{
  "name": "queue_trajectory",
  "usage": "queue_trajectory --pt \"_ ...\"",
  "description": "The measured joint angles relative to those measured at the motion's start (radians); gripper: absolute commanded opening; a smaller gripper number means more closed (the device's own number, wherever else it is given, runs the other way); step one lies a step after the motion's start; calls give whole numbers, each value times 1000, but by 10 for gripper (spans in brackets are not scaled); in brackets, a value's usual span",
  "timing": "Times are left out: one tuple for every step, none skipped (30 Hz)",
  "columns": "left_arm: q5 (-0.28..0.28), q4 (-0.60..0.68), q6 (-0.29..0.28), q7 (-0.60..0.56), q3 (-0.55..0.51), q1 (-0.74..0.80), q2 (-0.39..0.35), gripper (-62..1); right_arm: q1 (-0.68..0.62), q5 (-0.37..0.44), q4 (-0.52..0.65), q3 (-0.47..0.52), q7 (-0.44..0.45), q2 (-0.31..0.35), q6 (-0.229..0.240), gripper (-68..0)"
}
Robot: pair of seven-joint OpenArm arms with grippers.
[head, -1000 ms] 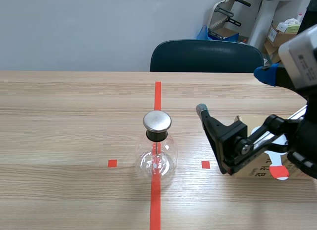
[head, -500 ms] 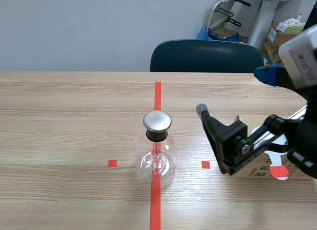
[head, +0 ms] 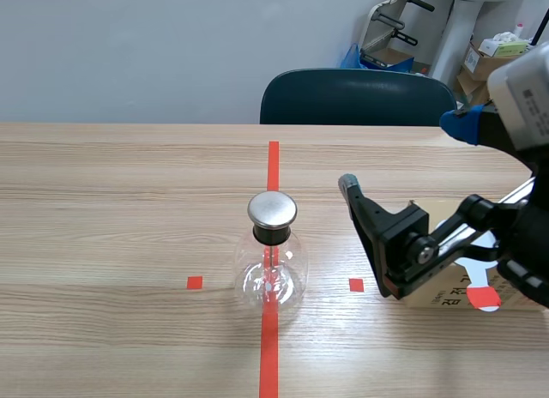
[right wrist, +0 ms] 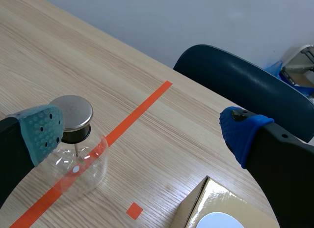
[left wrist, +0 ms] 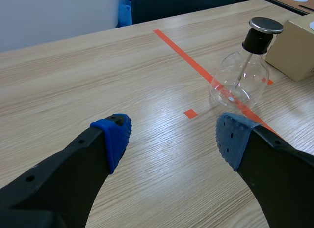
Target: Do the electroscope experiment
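The upright flask [head: 271, 268] stands left of the right gripper [head: 403, 154], its fingers apart, nearer than the half-open left gripper [left wrist: 172, 137].

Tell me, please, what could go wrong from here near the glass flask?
1. The flask is glass with a metal cap on top; the open right jaws, close beside it, might knock it over.
2. The right arm hangs over the box and might push it.
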Motion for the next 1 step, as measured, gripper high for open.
queue_trajectory --pt "0 0 0 0 0 0 0 -217 0 0 0 0 0 0 0 4"
